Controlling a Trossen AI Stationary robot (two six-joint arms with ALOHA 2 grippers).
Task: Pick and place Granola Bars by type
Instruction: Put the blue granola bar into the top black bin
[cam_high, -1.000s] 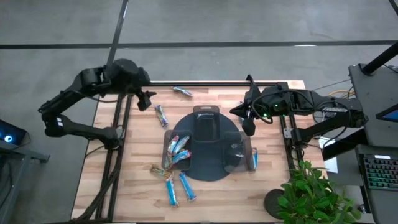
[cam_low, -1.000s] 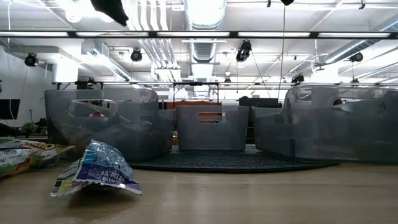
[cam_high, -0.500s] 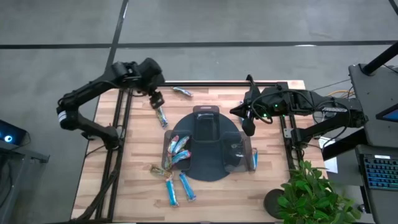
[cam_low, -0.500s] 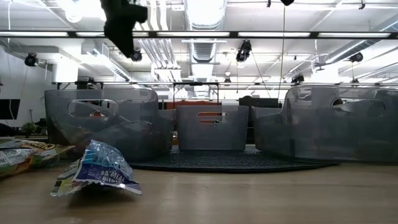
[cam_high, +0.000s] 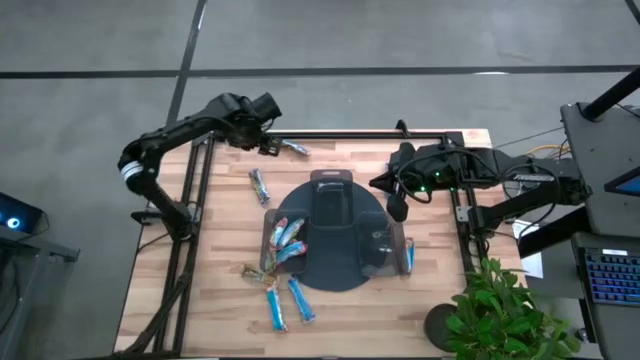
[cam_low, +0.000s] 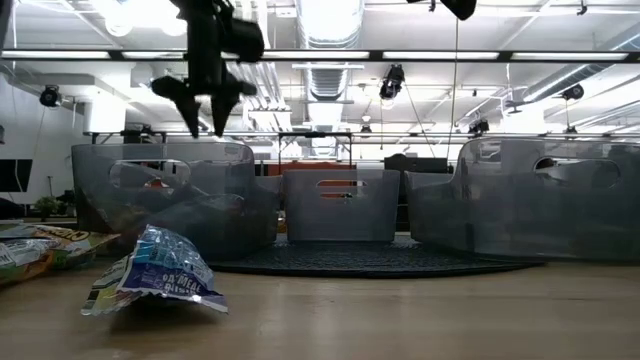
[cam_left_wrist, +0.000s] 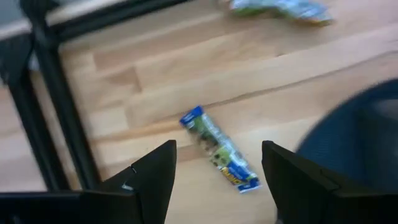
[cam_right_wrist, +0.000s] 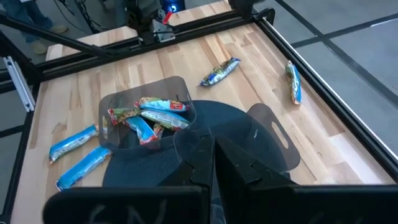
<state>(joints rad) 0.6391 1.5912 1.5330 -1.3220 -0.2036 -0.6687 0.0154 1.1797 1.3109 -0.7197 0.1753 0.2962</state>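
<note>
**Left arm comes down over the far-corner bars**

Pale butcher-block wood makes up the counter (cam_high: 220, 290) we are working on, and over its far left corner the left gripper (cam_high: 270, 146) now hangs with its jaws partly open and empty. A second ago this arm was higher up over the counter's far left part; we have since lowered it near the far rail, so it now sits just beside the greenish-silver wrapped bar (cam_high: 293, 148) lying near that edge. Through the left wrist camera we see a second crinkled bar with blue ends (cam_left_wrist: 219, 149) between our fingers, flat on the wood. We judge one of these two is the next pick, with nothing gripped yet.

The right gripper (cam_high: 396, 206) has not moved: it waits over the right rim of the dark round tray (cam_high: 330, 278), jaws pressed shut on nothing.

As for the rest of the granola bars, several blue and red ones already lie in the clear left bin (cam_high: 270, 222) on the tray, two light blue bars (cam_high: 290, 302) rest on the near counter, and one blue bar (cam_high: 409, 256) lies against the tray's right side.

Around us is grey concrete floor; the low camera shows ceiling ducts and strip lights, and a leafy green plant (cam_high: 500, 310) stands at the near right corner.
</note>
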